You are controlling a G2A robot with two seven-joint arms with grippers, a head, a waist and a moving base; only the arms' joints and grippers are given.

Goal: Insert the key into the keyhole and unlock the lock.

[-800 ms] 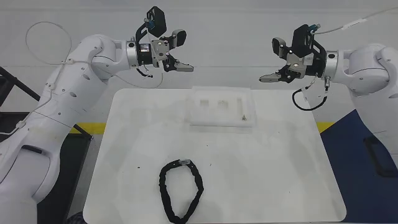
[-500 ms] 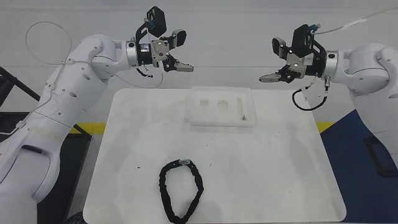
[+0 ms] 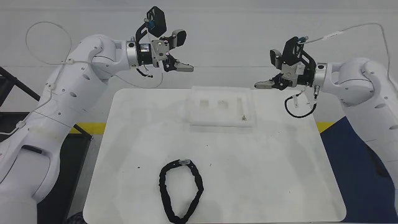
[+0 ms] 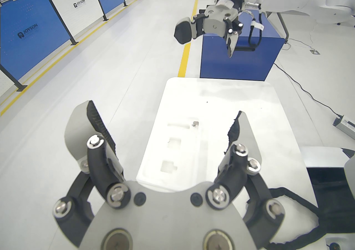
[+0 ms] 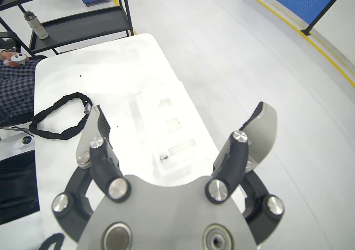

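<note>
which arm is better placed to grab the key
Right. The key lies at the tray end nearest the right gripper, which is open; the left gripper, also open, hangs beyond the tray's far end.

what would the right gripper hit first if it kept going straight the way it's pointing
Probably not the white tray: the open right gripper points nearly level and would pass well above it toward the left arm's side, though its wrist view frames the tray's recesses between its fingers, with the key nearby. Depth is unclear, so only roughly.

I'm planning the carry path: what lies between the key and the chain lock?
Between key and lock: only the tray rim, then bare table, seen in the top view.
</note>
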